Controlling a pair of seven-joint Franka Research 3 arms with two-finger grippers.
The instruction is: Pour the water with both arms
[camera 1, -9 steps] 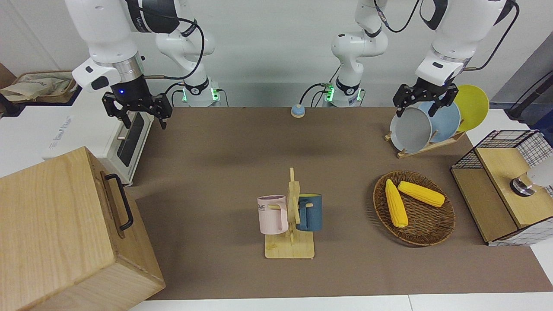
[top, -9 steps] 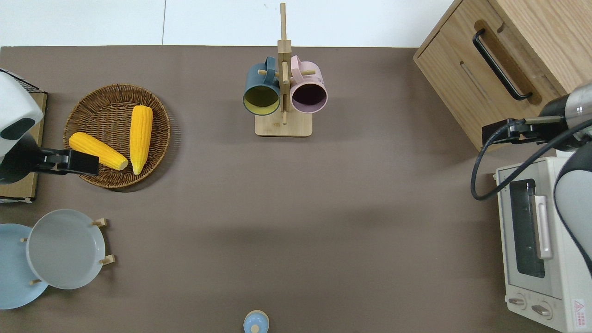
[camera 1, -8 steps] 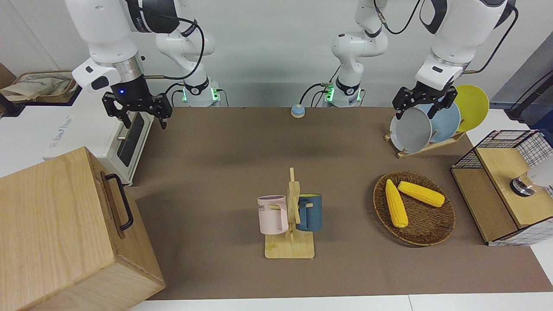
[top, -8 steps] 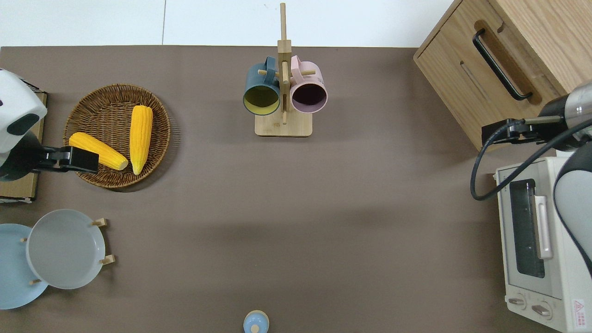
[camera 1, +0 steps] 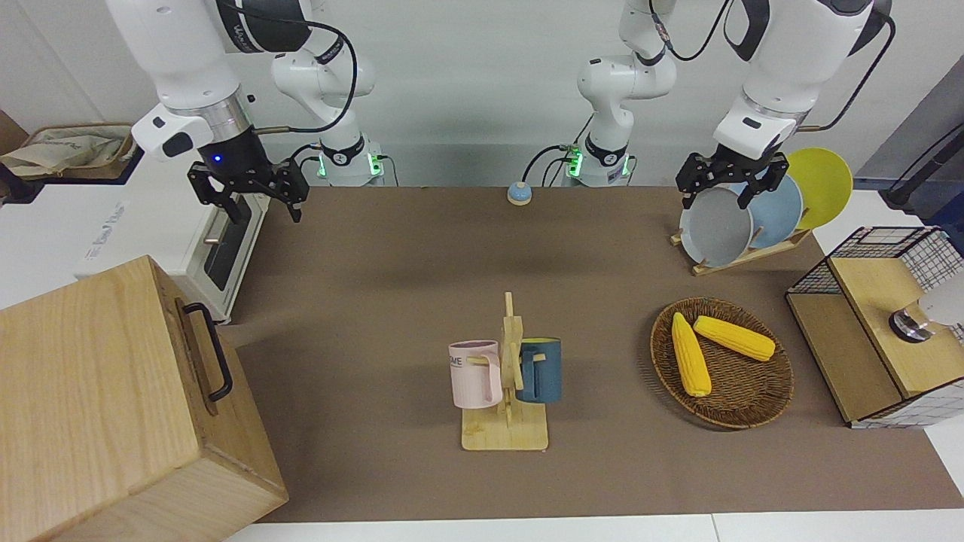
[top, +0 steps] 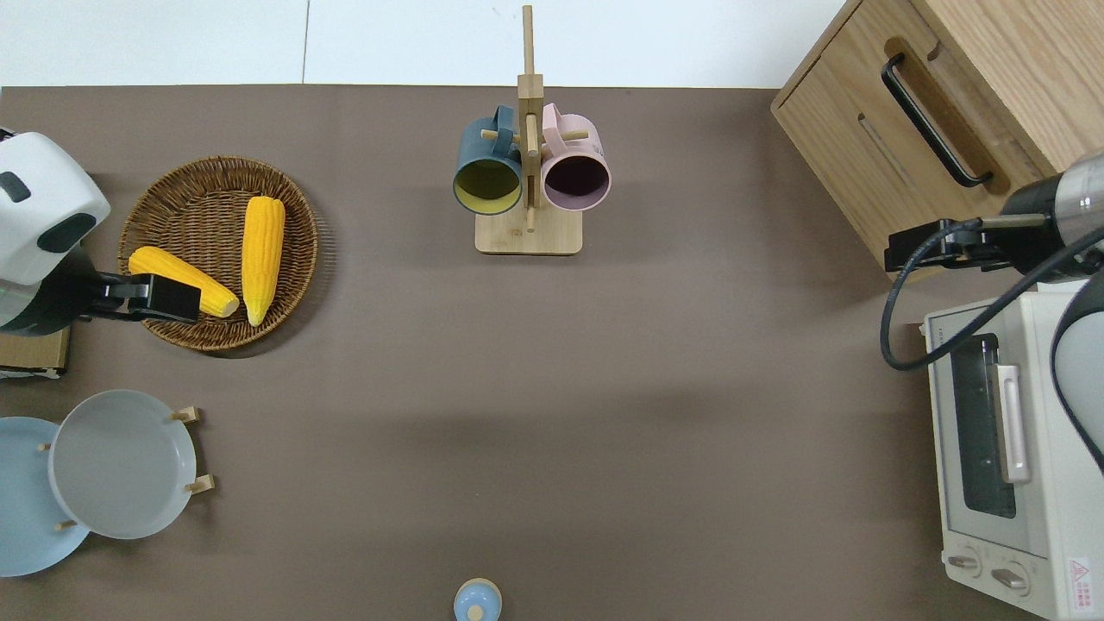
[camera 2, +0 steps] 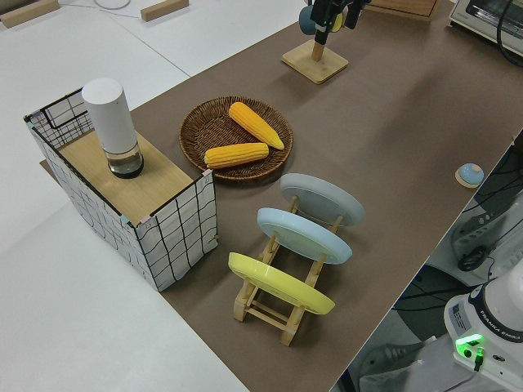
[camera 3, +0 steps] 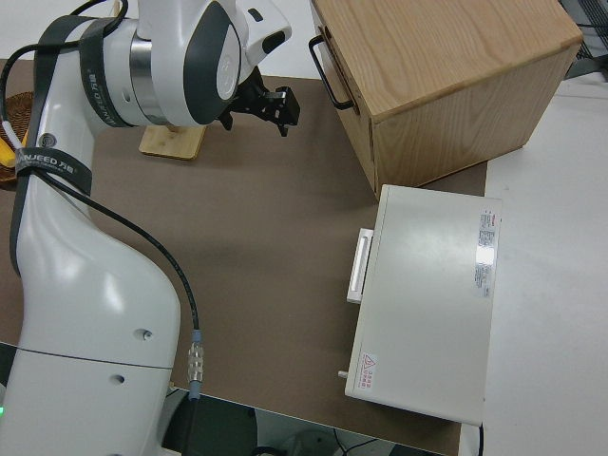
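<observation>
Both arms look to be in the opening reach, so the sound way on is to bring each tool toward the mug rack (camera 1: 506,376) from its own end of the desk (camera 1: 392,271), slowly and apart, so neither clips the rack's upright post. The left tool (camera 1: 717,181) hangs empty with its jaws spread, over the edge of the wicker basket (top: 216,250) toward the left arm's end of the desk. The right tool (camera 1: 248,197) is likewise released and holds nothing, up near the wooden box (top: 940,112) and the toaster oven (top: 1009,448). The blue mug (camera 1: 539,369) and pink mug (camera 1: 474,373) hang on the rack, well apart from both tools, farther from the robots than the basket's corn cobs (camera 1: 715,350). No water vessel is clearly identifiable.
</observation>
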